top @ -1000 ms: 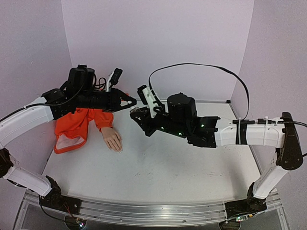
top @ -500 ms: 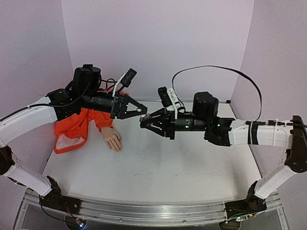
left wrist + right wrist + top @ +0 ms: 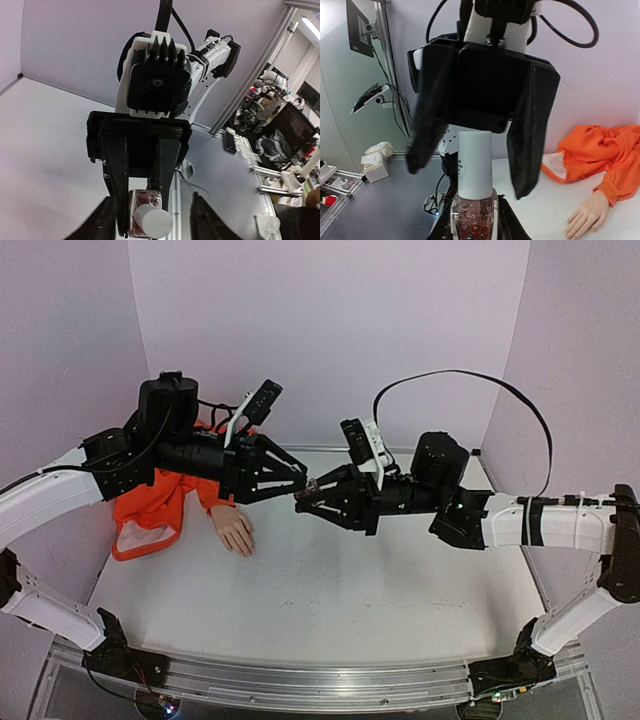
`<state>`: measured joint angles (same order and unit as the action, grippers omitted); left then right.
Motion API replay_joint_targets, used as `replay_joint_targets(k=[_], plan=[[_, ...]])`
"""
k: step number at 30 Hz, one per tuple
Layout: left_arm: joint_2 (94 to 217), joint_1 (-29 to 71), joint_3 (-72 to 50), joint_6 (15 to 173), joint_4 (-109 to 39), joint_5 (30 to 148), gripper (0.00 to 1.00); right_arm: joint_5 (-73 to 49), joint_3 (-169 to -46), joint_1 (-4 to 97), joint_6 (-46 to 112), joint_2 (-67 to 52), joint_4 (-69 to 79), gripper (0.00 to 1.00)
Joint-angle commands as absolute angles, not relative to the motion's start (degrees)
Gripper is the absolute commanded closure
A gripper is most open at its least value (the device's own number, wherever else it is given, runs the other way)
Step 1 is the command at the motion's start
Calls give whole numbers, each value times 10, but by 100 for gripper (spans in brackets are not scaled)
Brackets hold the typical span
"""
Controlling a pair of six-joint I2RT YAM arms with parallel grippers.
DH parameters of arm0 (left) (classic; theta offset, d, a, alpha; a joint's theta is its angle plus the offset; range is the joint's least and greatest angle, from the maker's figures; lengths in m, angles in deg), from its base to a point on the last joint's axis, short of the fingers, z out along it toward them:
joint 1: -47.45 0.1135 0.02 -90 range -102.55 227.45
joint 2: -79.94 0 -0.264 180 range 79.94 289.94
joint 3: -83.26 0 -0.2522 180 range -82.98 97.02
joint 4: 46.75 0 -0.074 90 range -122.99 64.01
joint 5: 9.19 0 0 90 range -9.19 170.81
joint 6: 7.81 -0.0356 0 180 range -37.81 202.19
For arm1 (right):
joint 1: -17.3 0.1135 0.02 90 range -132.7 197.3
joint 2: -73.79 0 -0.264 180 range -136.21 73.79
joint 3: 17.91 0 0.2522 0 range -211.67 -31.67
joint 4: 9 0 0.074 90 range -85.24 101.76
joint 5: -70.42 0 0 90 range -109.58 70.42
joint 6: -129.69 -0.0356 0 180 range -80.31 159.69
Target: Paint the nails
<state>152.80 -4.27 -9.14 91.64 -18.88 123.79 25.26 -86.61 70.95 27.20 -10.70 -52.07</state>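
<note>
nails [image 3: 246,551] lie well apart, below both jaws.

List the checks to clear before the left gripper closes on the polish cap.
1. Right gripper holds the bottle: ok, shut on the glass body.
2. Left gripper open: ok, one finger on each side of the cap, not touching it.
3. Cap centred between those fingers: ok in both wrist views.
4. Cap seated on the bottle: ok.
5. Mannequin hand lying on the table, touched by neither gripper: ok.
6. State of the nails: cannot tell, too small.
</note>
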Motion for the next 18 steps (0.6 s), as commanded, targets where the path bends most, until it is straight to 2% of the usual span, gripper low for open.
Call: replay_joint_targets(k=[1,3,6,10,16,18], plan=[[1479,-38,-86,953,-175,1140,33,199,-904,706,330,-81,-503,100],[1476,-36,-84,970,-170,1114,25,183,-913,707,335,-85,-485,100],[1479,-34,-76,989,-164,1098,22,173,-920,707,339,-91,-467,100],[1501,-34,-55,984,-140,1113,38,153,-921,707,337,-90,-465,100],[1514,-34,-54,973,-138,1144,57,139,-918,707,335,-87,-464,100],[1516,-34,-53,973,-137,1148,67,143,-921,707,333,-90,-463,100]])
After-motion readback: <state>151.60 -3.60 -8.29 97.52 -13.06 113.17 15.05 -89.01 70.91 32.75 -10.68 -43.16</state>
